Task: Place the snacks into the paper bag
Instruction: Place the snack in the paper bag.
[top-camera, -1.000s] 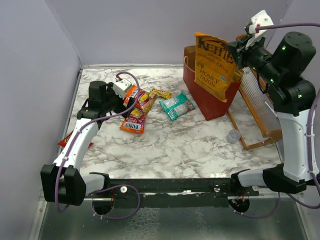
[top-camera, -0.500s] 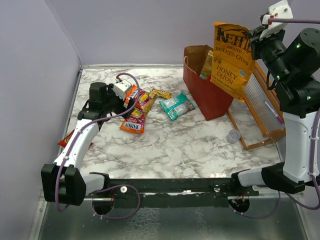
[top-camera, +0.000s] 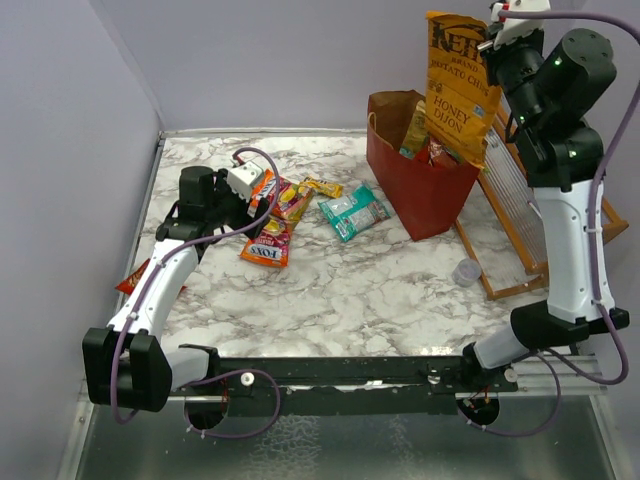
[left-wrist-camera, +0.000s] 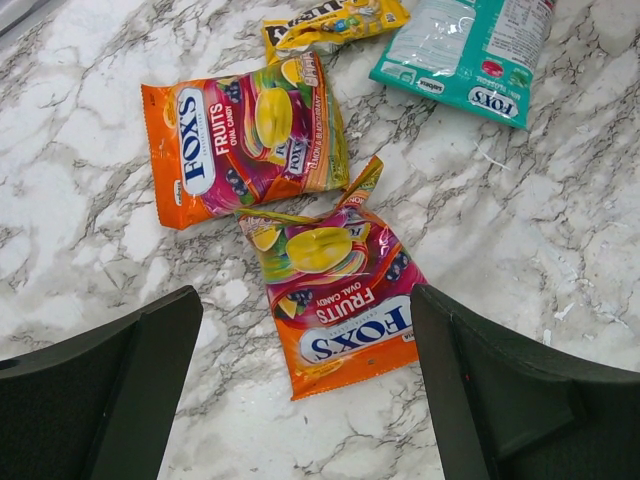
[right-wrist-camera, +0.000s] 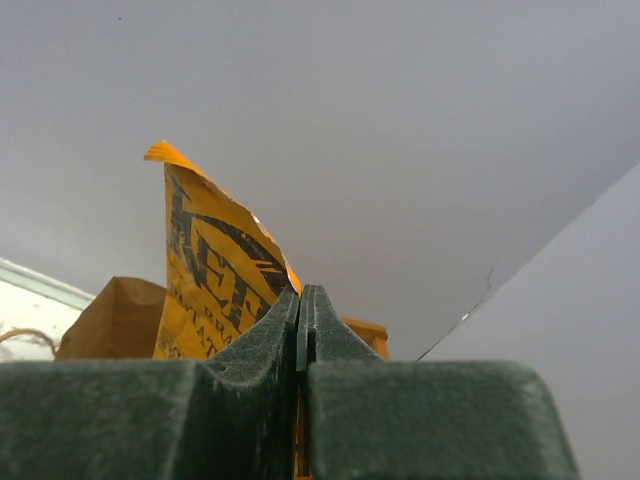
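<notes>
Fingertips pressed flat together, the right fingers (right-wrist-camera: 302, 325) pinch the top edge of the chip bag (top-camera: 455, 90). It hangs upright over the open mouth of the paper bag (top-camera: 415, 195), its lower end at the rim; whether it is inside cannot be told. Other packets (top-camera: 417, 128) show within the bag.

Well to the left of the paper bag, the left fingers (top-camera: 263, 186) stand wide apart and hold nothing, hovering over two orange pouches (left-wrist-camera: 335, 290). A yellow bar (top-camera: 322, 187) and a teal pouch (top-camera: 352, 212) lie between them and the paper bag. A red packet (top-camera: 130, 283) lies farther left, at the desk's edge.

The desk (top-camera: 350, 300) is white marble pattern with grey veins, closed in by plain pale lilac walls (top-camera: 250, 60). A wooden rack (top-camera: 530, 215) lies just right of the paper bag, and a clear cup (top-camera: 466, 272) stands nearer the arms.

The right arm (top-camera: 570, 230) rises tall and almost straight from its base, wrist bent toward the paper bag. The left arm (top-camera: 165, 275) reaches low and forward, wrist tipped down.
</notes>
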